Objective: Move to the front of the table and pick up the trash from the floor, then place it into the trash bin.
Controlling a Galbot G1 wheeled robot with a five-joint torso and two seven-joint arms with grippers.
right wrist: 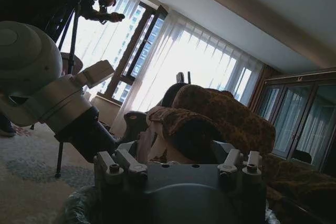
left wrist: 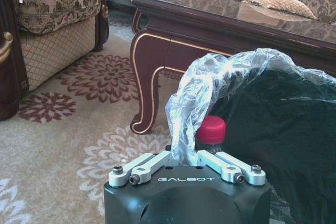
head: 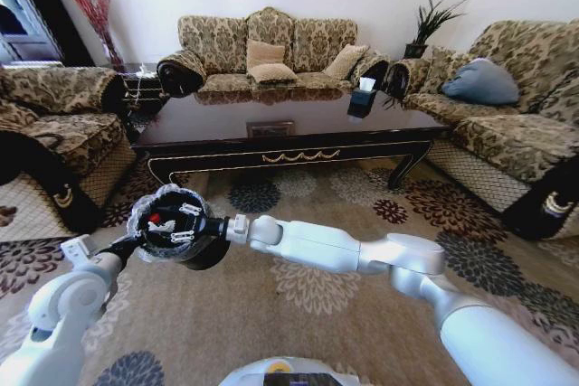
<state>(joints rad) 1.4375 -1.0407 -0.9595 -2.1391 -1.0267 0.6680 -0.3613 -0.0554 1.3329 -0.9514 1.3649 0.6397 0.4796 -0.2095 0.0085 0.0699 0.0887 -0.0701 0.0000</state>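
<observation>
- You have the trash bin point(head: 172, 223) on the floor rug in front of the worktop point(head: 289, 124), near its front left corner and leg.
- The bottle point(left wrist: 210, 132) with the red cap is already in the bin, standing against the thin plastic liner point(left wrist: 210, 85). That part looks done.
- Your left tool point(left wrist: 190, 162) sits right at the bin's rim. Its fingers pinch the liner there, so it is closed on the bin's edge.
- Your right tool point(head: 192, 223) reaches over the bin's open top. It is open and holds nothing.
- White bits show inside the bin, but I cannot tell paper from tool parts.
- The arms hide some rug, so I cannot tell if any trash is left there.
</observation>
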